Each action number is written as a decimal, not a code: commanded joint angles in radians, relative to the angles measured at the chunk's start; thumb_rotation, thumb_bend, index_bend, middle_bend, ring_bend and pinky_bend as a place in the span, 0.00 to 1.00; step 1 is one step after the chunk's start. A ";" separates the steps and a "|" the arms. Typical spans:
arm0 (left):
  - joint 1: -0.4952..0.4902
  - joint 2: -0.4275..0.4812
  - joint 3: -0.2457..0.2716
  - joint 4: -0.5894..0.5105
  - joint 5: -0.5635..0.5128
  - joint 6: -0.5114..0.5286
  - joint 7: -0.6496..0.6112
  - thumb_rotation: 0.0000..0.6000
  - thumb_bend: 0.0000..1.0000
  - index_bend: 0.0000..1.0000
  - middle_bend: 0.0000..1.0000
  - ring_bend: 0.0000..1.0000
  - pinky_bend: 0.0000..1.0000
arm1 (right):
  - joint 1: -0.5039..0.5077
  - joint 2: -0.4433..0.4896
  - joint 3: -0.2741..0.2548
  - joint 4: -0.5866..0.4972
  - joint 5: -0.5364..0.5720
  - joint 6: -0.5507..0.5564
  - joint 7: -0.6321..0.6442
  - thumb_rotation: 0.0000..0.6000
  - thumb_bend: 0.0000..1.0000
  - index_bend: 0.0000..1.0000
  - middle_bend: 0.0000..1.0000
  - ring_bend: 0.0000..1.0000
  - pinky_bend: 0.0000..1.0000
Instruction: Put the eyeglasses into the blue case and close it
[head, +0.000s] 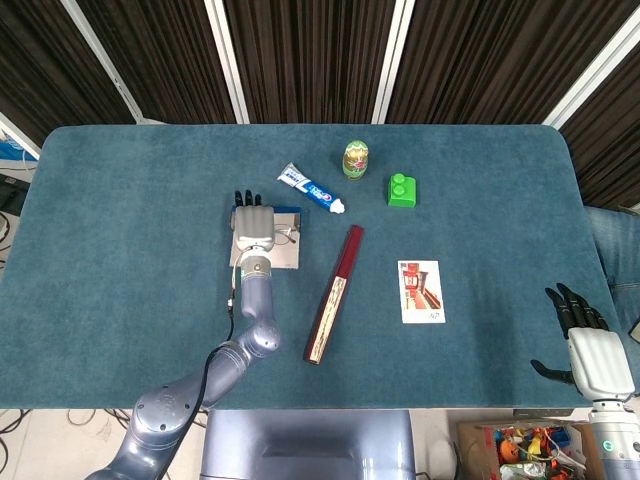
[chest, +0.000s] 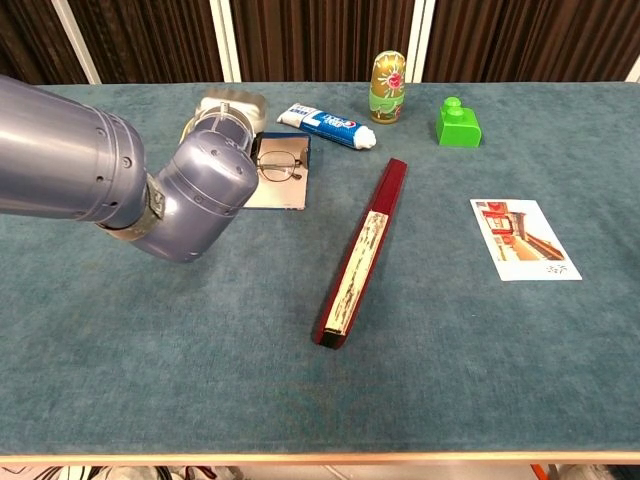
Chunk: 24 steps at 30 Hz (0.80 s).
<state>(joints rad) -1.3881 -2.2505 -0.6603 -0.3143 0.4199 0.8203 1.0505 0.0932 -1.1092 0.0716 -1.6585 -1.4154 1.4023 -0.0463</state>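
Left hand (head: 252, 225) flat over open case (head: 285, 252), fingers stretched toward far edge of worktop (head: 120, 200); grasp not discernible. Glasses (chest: 277, 165) in case, just right of hand. Right hand (head: 590, 345) above worktop's near right corner, spread, empty. Toothpaste (head: 312, 188), doll (head: 355, 159), block (head: 402, 190) near far edge; fan (head: 333, 293), card (head: 421, 291) mid-worktop.
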 joint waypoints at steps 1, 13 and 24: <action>0.000 0.000 -0.005 0.000 0.004 0.000 0.000 1.00 0.44 0.39 0.14 0.00 0.00 | 0.000 0.001 0.000 -0.001 0.001 0.000 -0.001 1.00 0.03 0.04 0.00 0.09 0.18; 0.068 0.041 0.042 -0.151 0.096 0.104 -0.009 1.00 0.44 0.39 0.14 0.00 0.00 | 0.002 0.001 0.000 -0.003 0.001 -0.003 -0.002 1.00 0.04 0.04 0.00 0.09 0.18; 0.288 0.261 0.116 -0.683 0.103 0.249 0.060 1.00 0.44 0.18 0.15 0.01 0.06 | -0.001 -0.001 0.000 -0.001 -0.006 0.008 0.000 1.00 0.04 0.04 0.00 0.09 0.18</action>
<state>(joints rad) -1.1996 -2.0934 -0.5881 -0.7918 0.5226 1.0171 1.0759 0.0925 -1.1103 0.0714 -1.6598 -1.4216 1.4098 -0.0463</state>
